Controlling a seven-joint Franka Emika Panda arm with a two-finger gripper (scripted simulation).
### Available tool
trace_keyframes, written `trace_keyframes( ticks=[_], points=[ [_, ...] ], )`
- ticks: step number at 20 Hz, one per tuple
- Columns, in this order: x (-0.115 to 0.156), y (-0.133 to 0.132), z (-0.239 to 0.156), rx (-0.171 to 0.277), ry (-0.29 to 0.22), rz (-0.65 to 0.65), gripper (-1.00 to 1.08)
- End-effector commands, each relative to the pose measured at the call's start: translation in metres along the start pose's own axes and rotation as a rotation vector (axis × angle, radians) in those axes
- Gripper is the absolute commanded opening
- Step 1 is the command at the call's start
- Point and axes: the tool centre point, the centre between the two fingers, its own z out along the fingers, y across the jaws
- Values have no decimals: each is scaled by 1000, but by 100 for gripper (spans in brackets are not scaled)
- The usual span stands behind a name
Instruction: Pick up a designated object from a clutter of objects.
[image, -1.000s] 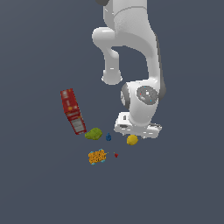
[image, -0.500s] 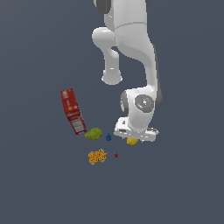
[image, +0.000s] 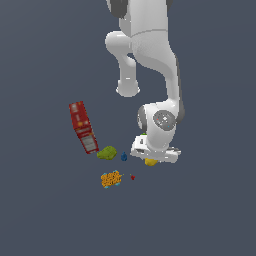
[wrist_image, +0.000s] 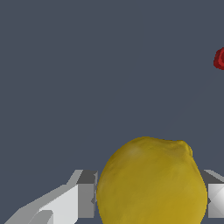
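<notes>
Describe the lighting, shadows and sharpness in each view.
Exterior view: flat, even light, no cast shadows on the grey ground, small items soft and coarse, the lemon mostly hidden under the pincer. Wrist view: lemon sharp, softly shaded with a faint highlight, no glare.

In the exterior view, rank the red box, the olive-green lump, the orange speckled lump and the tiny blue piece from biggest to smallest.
1. red box
2. olive-green lump and orange speckled lump: they look about alike, so no ranking between them
3. tiny blue piece
</notes>
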Motion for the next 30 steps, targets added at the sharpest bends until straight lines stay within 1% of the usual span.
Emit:
trace_keyframes(
  ticks=[1,8,14,20,30],
  points=[
    [0,1,1,0,0,1,-100],
    [1,2,-3,0,0,0,-100],
    [10,15,-26,0,0,0,-100],
    [26,40,-70,0,0,0,-100],
    [64,96,-170,2,0,0,-100]
  ],
)
